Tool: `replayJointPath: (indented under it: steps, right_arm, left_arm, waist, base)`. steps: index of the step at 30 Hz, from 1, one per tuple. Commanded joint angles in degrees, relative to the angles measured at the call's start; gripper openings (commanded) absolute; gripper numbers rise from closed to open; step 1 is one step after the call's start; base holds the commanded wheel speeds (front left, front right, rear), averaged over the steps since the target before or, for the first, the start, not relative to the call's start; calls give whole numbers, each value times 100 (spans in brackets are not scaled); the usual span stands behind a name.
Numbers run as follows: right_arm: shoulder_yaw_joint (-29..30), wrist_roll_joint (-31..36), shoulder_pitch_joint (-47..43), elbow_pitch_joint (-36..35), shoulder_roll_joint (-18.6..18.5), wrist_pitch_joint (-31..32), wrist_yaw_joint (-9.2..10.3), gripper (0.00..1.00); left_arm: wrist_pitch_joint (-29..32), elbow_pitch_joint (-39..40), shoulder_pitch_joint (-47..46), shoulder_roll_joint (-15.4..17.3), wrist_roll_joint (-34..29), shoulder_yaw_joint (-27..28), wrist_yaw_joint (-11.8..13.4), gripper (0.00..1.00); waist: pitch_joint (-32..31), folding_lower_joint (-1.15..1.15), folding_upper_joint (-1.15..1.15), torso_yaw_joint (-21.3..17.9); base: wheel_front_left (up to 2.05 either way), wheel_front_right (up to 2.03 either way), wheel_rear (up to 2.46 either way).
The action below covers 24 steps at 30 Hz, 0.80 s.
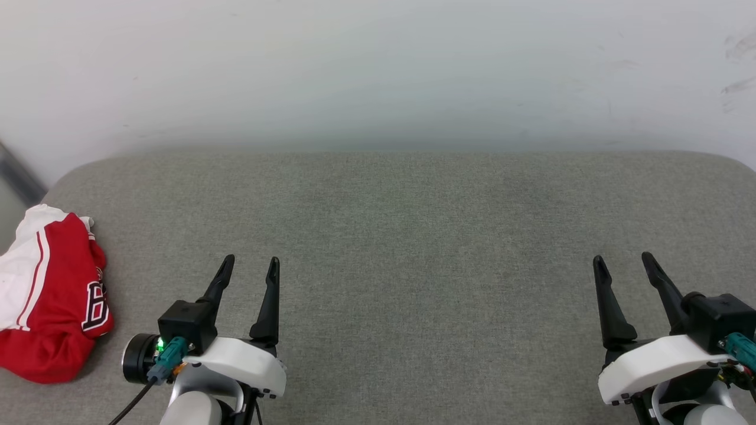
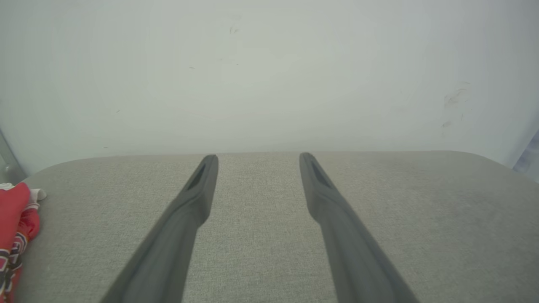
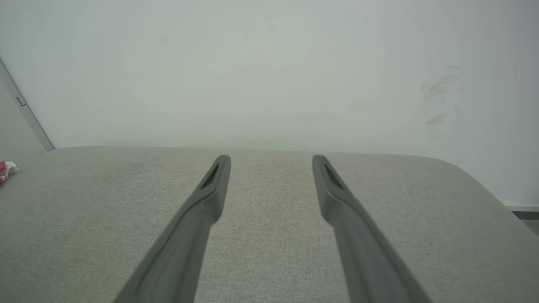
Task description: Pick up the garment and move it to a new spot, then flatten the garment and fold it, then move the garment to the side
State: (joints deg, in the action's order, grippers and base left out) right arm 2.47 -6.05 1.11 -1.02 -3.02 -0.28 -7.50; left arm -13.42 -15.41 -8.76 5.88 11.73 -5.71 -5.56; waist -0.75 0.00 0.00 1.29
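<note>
The garment (image 1: 50, 295), a red jersey with white sleeve and black white-outlined lettering, lies bunched up at the far left edge of the grey cushion (image 1: 413, 236). Its edge shows at the left of the left wrist view (image 2: 14, 227), and a small scrap of it at the far left of the right wrist view (image 3: 5, 169). My left gripper (image 1: 251, 267) hovers open just right of the garment, nothing between its fingers (image 2: 202, 185). Far to the right my right gripper (image 1: 623, 262) is also open and empty, its fingers (image 3: 217, 176) pointing toward the wall.
A pale wall (image 1: 378, 71) rises directly behind the cushion's rounded back edge. A grey strip (image 1: 18, 174) runs down the wall at the far left. Grey fabric stretches wide between the two grippers.
</note>
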Motion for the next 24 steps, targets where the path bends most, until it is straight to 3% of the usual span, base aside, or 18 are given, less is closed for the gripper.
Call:
replayJointPath:
  steps: [1,14,24]
  right_arm:
    - [2,105,-59,-55,18,-25,2,100]
    - [5,421,-65,-101,20,-84,2,100]
    - [50,277,-51,-42,21,-111,2,100]
  left_arm:
    - [-56,-10,-100,-9,-122,-11,-28,100]
    - [-190,-155,-129,-79,-512,30,-84,100]
    - [-182,-309,-172,-167,-339,108,-137,100]
  waist:
    - [4,0,0,1]
    - [12,0,0,34]
    - [33,0,0,202]
  base:
    - [0,0,0]
    - [0,0,0]
    - [0,0,0]
